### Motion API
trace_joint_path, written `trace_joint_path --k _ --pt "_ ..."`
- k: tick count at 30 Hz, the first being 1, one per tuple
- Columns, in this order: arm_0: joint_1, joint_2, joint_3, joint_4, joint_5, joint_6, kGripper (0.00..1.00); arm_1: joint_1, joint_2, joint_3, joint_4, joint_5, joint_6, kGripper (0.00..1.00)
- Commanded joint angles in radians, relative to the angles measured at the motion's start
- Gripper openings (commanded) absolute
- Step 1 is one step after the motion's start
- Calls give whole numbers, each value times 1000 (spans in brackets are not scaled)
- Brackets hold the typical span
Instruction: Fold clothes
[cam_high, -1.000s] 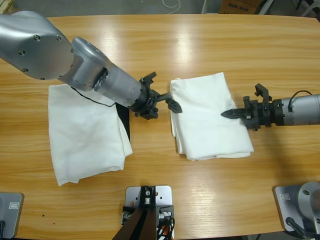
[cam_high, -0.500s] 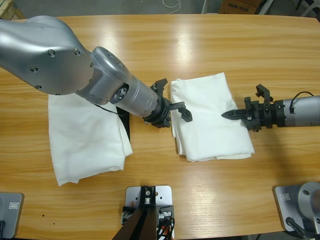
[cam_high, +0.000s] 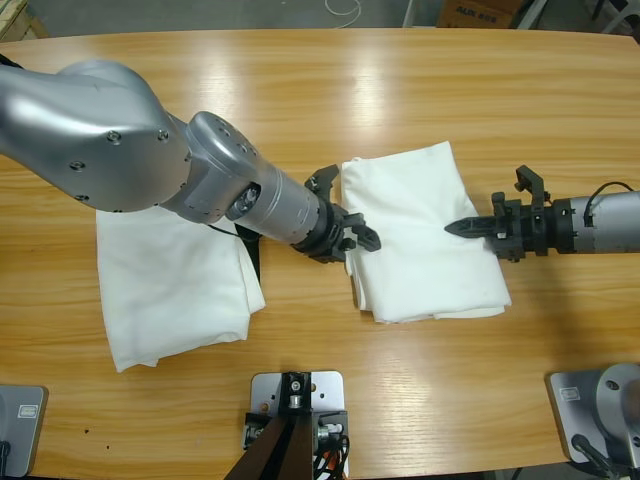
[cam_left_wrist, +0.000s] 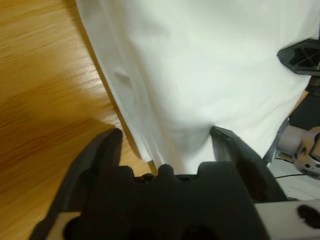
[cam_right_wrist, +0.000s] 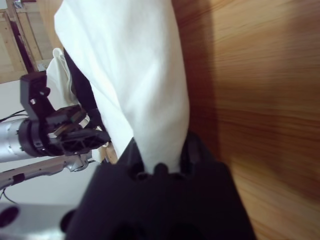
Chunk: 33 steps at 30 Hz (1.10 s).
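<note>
Left gripper (cam_left_wrist: 166, 131) is about half open, one jaw on each side of the left edge of the folded shirt (cam_high: 415, 240), right down at the layered hem. It isn't pinching anything. The right gripper (cam_high: 458, 227) comes in from the right, and its jaws look closed on a bit of the same shirt's right side, with cloth bunched up between them in the wrist view. That shirt sits a bit right of the middle of the table (cam_high: 400, 90). A second shirt (cam_high: 170, 275) lies flat over on the left, well apart from both grippers.
</note>
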Motion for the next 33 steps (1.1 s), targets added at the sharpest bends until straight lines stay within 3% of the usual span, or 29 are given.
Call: trace_joint_path --k 1,4,21,33 --pt "8 92 6 -50 -27 -9 523 2 -13 18 4 -14 -13 0" --pt "8 94 0 -51 -26 -9 471 2 -16 19 4 -12 -13 0" --pt "1 92 5 -51 18 -25 476 2 -11 21 -6 -9 -14 0" --pt "-28 119 -62 -48 42 -47 493 2 -16 25 -13 -6 -14 0"
